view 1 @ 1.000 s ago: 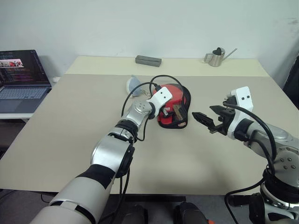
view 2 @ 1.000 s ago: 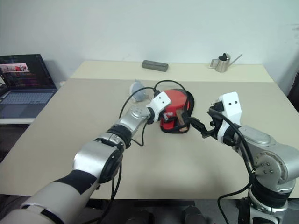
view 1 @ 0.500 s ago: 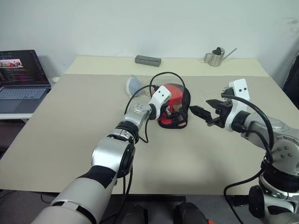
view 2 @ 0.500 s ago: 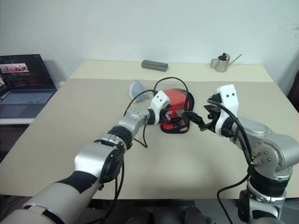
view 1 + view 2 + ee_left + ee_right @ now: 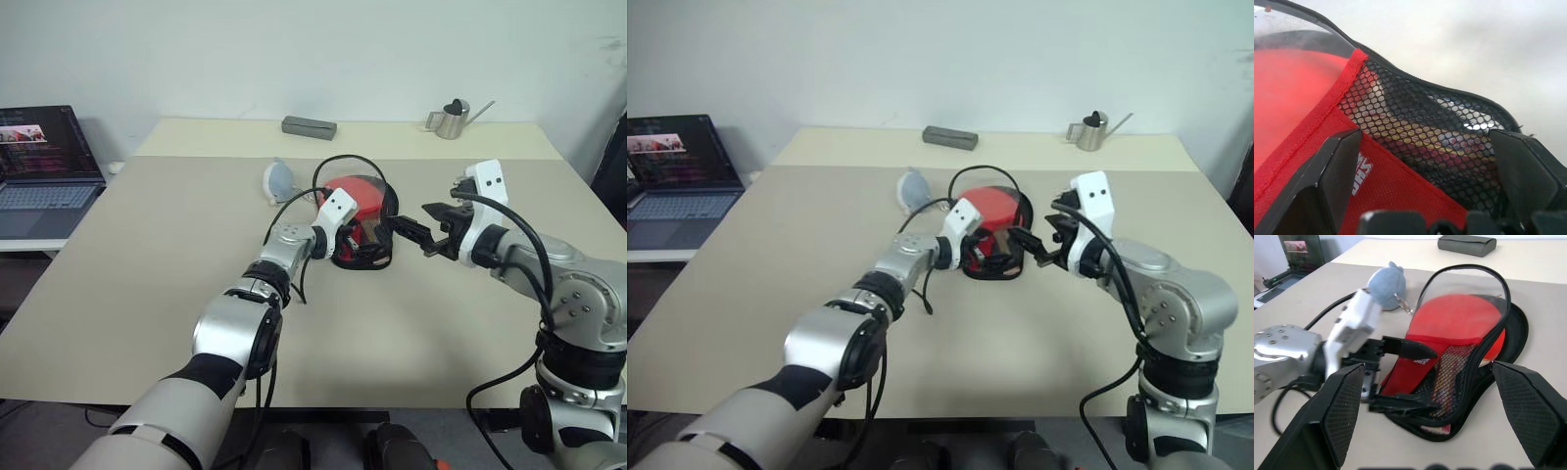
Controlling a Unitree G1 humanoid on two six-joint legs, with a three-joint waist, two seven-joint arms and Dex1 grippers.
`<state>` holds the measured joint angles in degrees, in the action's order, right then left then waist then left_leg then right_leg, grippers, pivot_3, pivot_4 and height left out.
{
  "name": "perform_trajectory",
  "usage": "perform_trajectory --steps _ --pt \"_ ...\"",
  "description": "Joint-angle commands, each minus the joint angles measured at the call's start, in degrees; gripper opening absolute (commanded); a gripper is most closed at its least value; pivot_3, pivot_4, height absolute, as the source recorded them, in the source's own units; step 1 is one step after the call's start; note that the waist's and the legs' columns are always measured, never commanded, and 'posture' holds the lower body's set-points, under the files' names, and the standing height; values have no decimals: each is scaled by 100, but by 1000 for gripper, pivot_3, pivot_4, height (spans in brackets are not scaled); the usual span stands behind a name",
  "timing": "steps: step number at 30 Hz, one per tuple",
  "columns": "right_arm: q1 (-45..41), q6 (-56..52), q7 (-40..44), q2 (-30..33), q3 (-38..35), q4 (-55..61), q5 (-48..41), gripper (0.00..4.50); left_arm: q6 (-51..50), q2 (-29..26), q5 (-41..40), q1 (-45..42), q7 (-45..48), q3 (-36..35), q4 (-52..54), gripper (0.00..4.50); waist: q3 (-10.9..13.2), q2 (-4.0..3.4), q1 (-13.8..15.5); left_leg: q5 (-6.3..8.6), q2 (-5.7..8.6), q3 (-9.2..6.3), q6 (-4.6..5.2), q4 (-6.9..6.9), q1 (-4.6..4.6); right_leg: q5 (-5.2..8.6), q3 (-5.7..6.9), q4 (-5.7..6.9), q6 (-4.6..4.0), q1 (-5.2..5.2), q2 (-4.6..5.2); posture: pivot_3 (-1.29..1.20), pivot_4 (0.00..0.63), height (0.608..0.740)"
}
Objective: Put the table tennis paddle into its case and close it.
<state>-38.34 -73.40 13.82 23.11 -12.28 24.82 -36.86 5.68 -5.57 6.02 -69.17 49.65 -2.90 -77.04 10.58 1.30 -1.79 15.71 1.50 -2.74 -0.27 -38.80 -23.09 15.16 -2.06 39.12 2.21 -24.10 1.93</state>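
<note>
Around the case (image 5: 364, 233): near side – bare table (image 5: 392, 333) | left – left gripper (image 5: 1400, 377), jaws spread at the flap | right – right gripper (image 5: 409, 231) close | far-left – grey plush toy (image 5: 278, 180).

plain white wall (image 5: 294, 49), beige table (image 5: 147, 274), side desk (image 5: 29, 242) perhaps white, open laptop (image 5: 44, 162)

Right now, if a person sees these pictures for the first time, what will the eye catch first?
First the bright red table tennis paddle, lying inside the half-open black case in the middle of the table. Next, the two grippers that meet there: the left gripper, open, has its fingers at the case's red panel and mesh pocket, and the right gripper, open, points at the case from the other side.
</note>
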Motion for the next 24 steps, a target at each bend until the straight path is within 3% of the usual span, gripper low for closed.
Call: perform_trajectory --steps 1,15,20,24 --pt "-377 600 131 59 211 -347 252 4481 135 -237 -289 -55 198 -208 287 4500 0 0 -9 0 -1 0 0 0 0 0 -1 1 0 -1 0 0 150 740" --pt "-885 2216 531 -237 1119 -2052 1225 4481 147 -719 -696 60 519 -383 596 4500 0 0 -5 0 -3 2 0 1 1 -1 -1 0 0 -3 0 0 150 740" --pt "-1153 2662 670 -430 1195 -3098 1496 4481 -699 -1126 -1490 79 1842 -805 995 4500 0 0 -60 0 -6 6 -1 1 2 -1 -5 1 -1 -5 -1 0 150 740" --pt "-1400 2863 786 -481 1098 -3762 1596 4481 -1110 -1637 -1697 252 2188 -879 1374 4500 0 0 -125 0 -10 5 -1 3 3 -1 -6 -1 -2 -6 -21 0 150 740"
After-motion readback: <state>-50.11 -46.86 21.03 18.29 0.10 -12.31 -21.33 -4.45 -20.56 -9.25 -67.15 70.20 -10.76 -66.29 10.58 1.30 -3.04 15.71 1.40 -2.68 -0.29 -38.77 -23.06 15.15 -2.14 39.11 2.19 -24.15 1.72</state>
